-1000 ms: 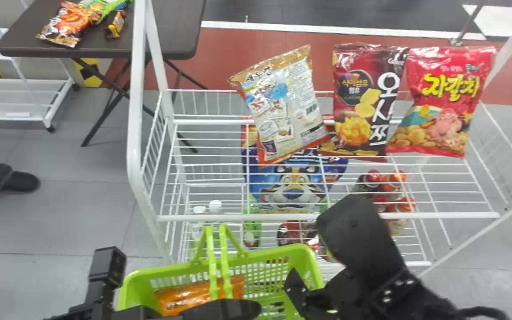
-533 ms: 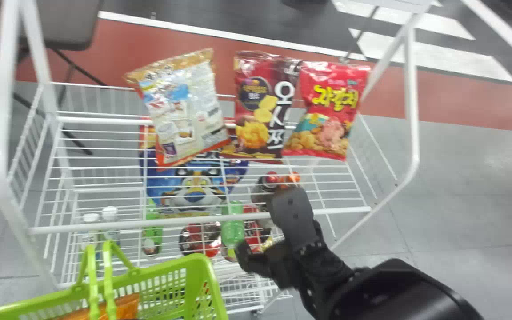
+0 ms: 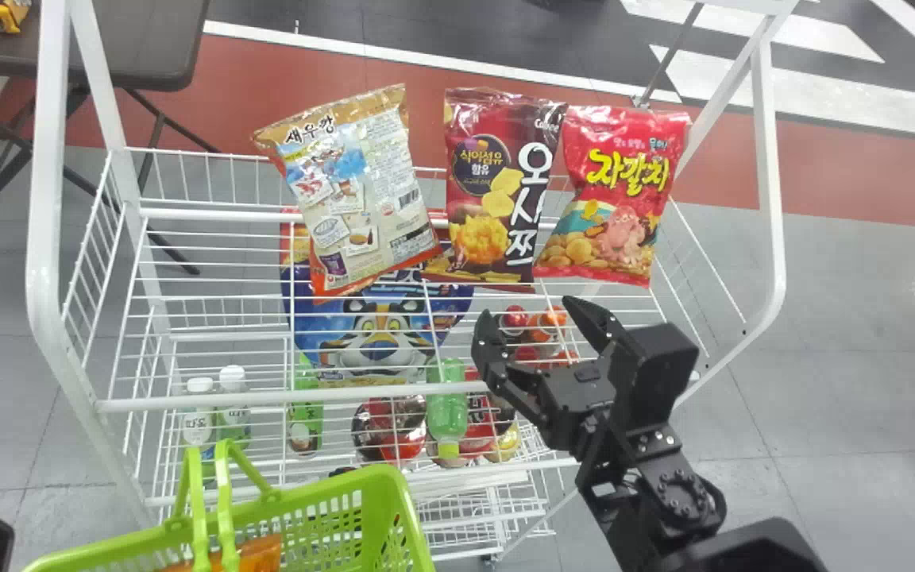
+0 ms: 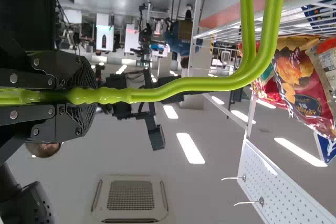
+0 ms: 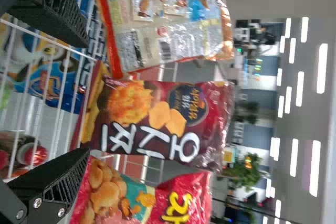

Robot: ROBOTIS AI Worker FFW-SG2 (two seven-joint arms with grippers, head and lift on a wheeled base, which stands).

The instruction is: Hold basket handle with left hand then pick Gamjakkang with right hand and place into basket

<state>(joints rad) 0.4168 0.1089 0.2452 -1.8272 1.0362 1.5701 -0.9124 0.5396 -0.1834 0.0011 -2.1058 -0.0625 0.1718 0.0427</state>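
Rack (image 3: 267,398): white wire, at twelve o'clock; a fingertip could snag its front bar if the approach runs low.
Basket (image 3: 382,477): at seven o'clock, an orange packet (image 3: 263,552) inside; it could swing if the grip slips.
Right hand (image 3: 527,311): released, holding nothing, fingers parted, near the rack's front bar.
Left hand (image 4: 84,96): clenched on the green handle (image 4: 184,85).
Dark red packet (image 3: 497,191): apparently the one wanted, judging by the right hand's aim, though I cannot confirm it is Gamjakkang; on the upper shelf, at eleven o'clock from the right hand. Pushed before the fingers straddle it, it could topple backward. Its printed front faces the robot; its long axis is near upright, top toward twelve, barely toward one.
Bright red packet (image 3: 616,191): just beside it at three o'clock; a wide finger could knock or pinch it too.
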